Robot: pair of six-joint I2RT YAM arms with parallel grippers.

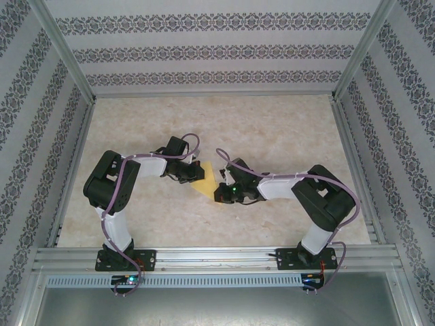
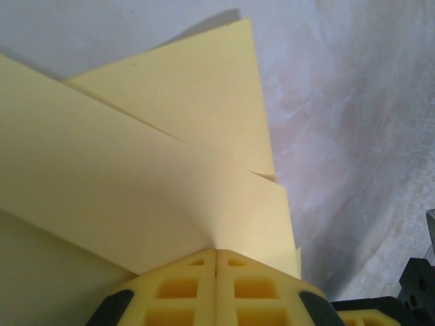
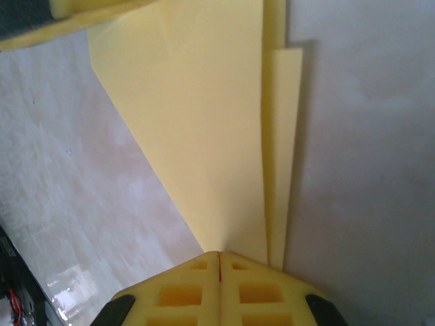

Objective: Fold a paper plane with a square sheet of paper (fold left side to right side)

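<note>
The square sheet of paper (image 1: pixel 206 178), pale yellow and folded into overlapping pointed layers, sits between the two grippers at the middle of the table. My left gripper (image 1: pixel 188 172) meets it from the left. In the left wrist view its yellow fingers (image 2: pixel 216 254) are shut, and the paper (image 2: pixel 156 170) runs straight into the seam between them. My right gripper (image 1: pixel 221 190) meets the paper from the right. Its tips (image 3: pixel 219 255) are shut the same way on the narrow end of the paper (image 3: pixel 204 136). The left gripper's yellow finger (image 3: pixel 75 17) shows at the paper's far end.
The marble-patterned table (image 1: pixel 285 136) is walled by patterned panels and metal posts. An aluminium rail (image 1: pixel 217 258) at the near edge carries both arm bases. Purple cables (image 1: pixel 234 163) loop over the wrists close to the paper.
</note>
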